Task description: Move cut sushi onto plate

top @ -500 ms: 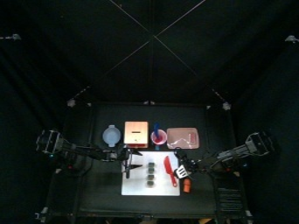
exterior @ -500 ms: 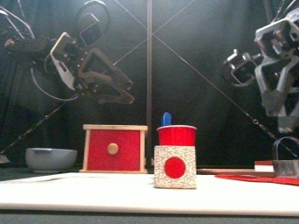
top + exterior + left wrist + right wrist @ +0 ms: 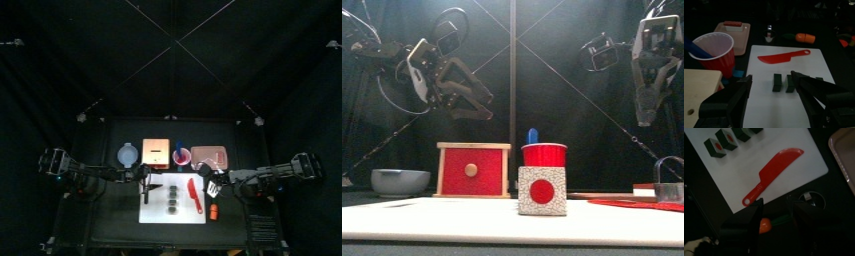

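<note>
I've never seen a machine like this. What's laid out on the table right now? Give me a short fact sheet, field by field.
Cutting surface: white rectangular board
Food: dark near-black cut sushi pieces in a row on the board, a red-and-white piece on the plate
Utensil: red plastic knife lying flat on the board beside the sushi
Plate: pale pink squarish dish, beyond the board
Cup: red plastic cup with a blue item inside
Left fingers: open, over the board's left side, beside the sushi
Right fingers: open, holding nothing, over the board's edge near the knife handle
</note>
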Robot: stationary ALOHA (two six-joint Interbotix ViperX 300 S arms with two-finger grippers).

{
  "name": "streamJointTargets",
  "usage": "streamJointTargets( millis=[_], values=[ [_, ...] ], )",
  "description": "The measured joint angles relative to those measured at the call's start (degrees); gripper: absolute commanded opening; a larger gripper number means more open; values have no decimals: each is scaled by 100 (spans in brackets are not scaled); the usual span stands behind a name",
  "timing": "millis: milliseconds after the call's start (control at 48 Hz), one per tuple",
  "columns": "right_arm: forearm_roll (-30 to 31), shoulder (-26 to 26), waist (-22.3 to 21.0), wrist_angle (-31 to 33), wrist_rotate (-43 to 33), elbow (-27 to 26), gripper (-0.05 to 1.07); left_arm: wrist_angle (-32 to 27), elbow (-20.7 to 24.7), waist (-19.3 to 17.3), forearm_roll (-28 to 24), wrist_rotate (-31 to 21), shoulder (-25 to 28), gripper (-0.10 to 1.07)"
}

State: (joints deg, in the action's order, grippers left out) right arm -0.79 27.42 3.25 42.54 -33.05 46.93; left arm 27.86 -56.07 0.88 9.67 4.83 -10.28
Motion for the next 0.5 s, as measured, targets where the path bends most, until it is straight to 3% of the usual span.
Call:
streamJointTargets(
  millis=[229, 500],
  values=[
    [-185, -246, -202, -70, 1345, -229, 79, -9, -167, -281, 9, 0, -272, 95],
    [-105, -246, -202, -501, 1573, -237, 79, -26, -193, -308, 26, -9, -369, 95]
  ],
)
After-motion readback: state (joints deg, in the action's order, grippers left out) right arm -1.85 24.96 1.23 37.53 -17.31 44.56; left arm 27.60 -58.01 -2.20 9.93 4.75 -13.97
